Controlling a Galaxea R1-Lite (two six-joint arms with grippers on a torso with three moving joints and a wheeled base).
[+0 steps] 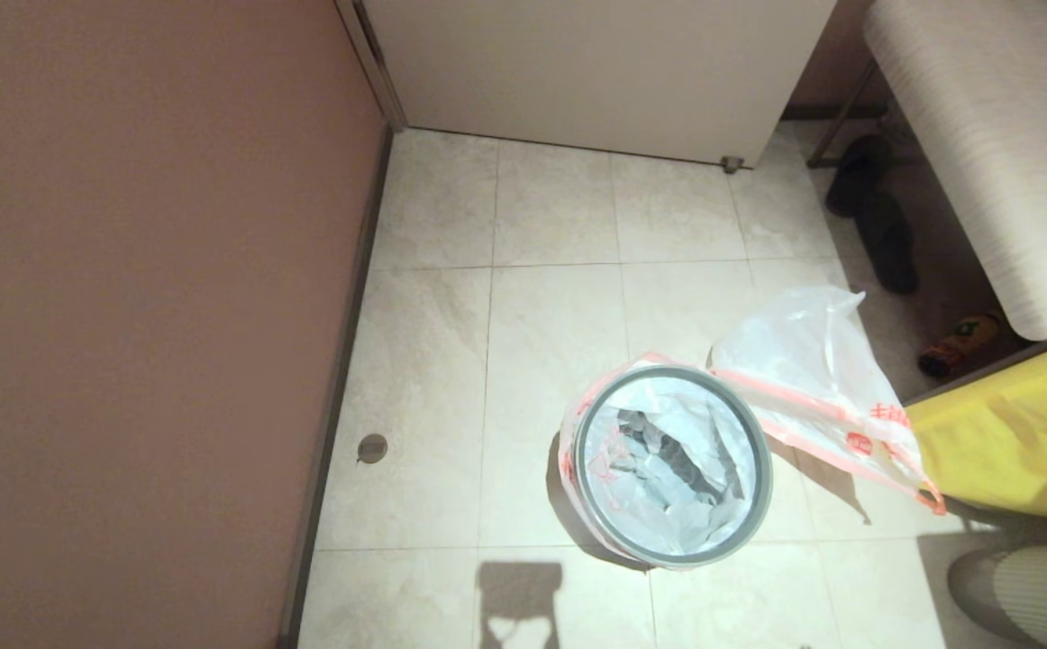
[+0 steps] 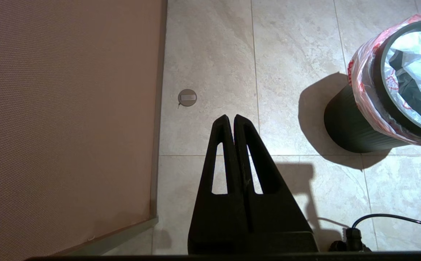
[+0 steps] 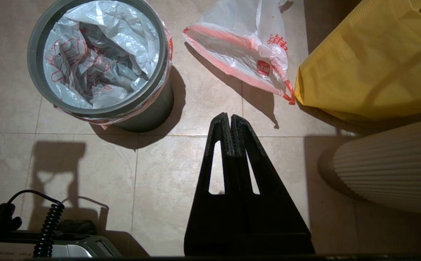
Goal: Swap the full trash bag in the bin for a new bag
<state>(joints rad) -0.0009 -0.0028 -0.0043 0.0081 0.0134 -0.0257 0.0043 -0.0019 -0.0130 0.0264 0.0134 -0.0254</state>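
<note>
The bin (image 1: 762, 469) stands on the tiled floor, a round black tub (image 2: 351, 127) with a grey hoop on its rim (image 3: 33, 54). The new bag (image 1: 659, 505) lines it; only crumpled film and red print show inside (image 3: 98, 61), and its pink-red band hangs outside under the hoop. The full trash bag (image 1: 803, 361) rests puffed up on the floor right of the bin, against the yellow bag, with faint pale shapes under its film (image 3: 239, 47). My left gripper (image 2: 230, 116) hangs shut and empty over bare tiles left of the bin. My right gripper (image 3: 229, 115) is shut and empty, near the bin and the floor bag.
A yellow fabric bag (image 1: 1010, 433) stands at the right, with a white ribbed object (image 1: 1037, 586) nearer me. A brown wall (image 1: 127, 315) runs along the left. A bench (image 1: 983, 135), dark shoes (image 1: 875, 216) and a bottle (image 1: 956, 342) are at the back right. A round floor plate (image 1: 371, 447) is near the wall.
</note>
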